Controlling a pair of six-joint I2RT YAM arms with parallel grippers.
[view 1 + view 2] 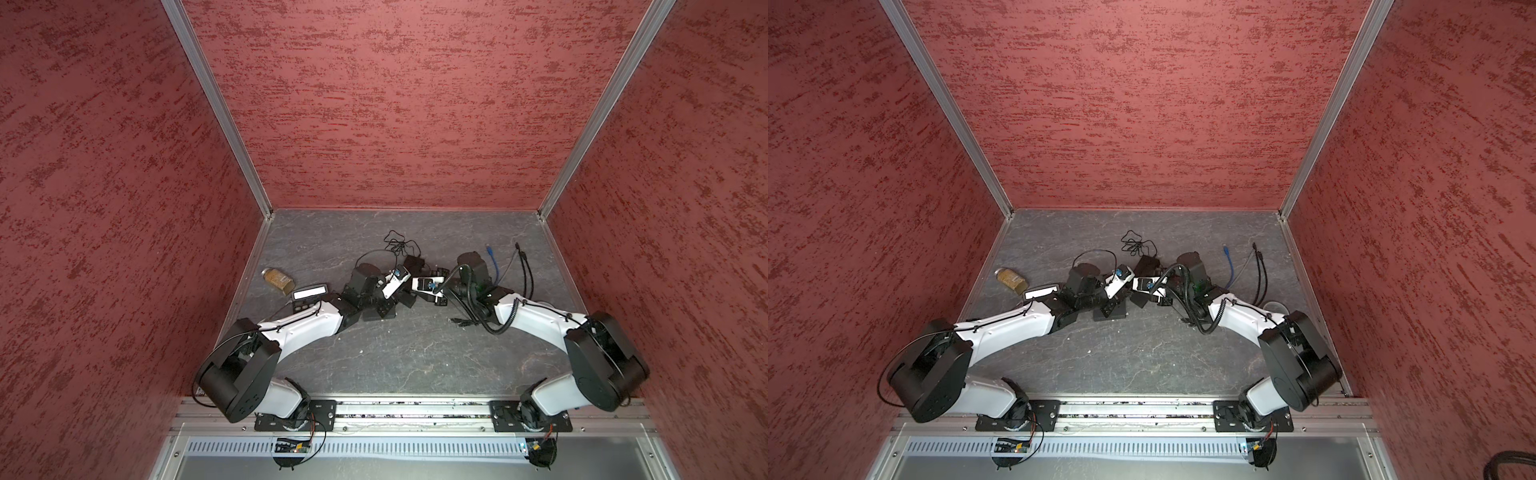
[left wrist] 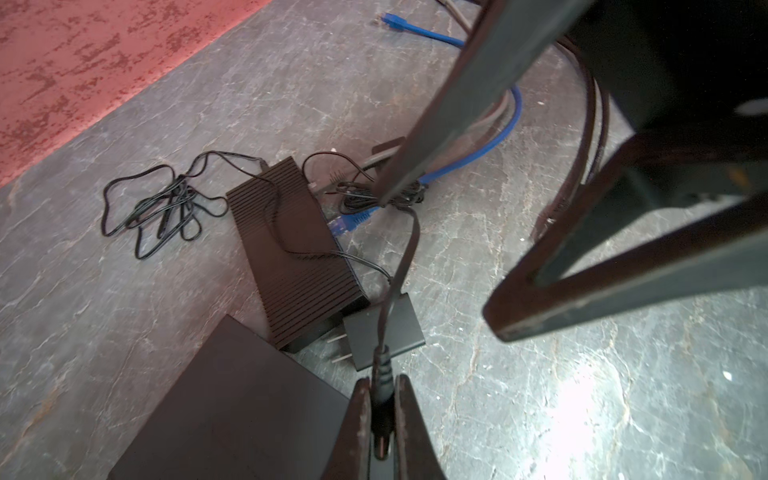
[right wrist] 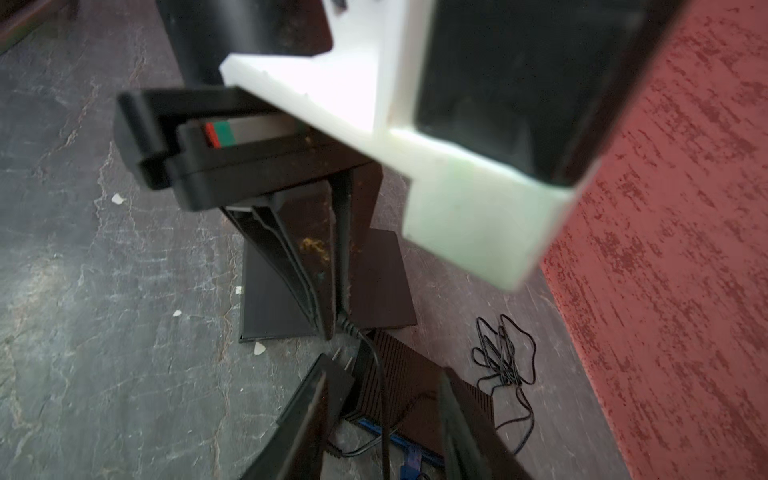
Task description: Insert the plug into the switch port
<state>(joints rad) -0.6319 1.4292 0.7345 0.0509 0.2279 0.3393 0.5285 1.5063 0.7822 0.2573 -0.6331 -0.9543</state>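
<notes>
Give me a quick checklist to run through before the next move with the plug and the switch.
1. Plug gripped: ok, the left gripper is shut on it.
2. Plug seated in the switch: not ok, it is held apart from the switch.
3. Power port located: cannot tell, no view shows it.
4. Right gripper free: ok, its jaws are open.
5. Cable slack: ok, it hangs in a loose curve from the plug up to its coil.
6. Blue cable out of the way: cannot tell; it is plugged into the switch's side.
</notes>
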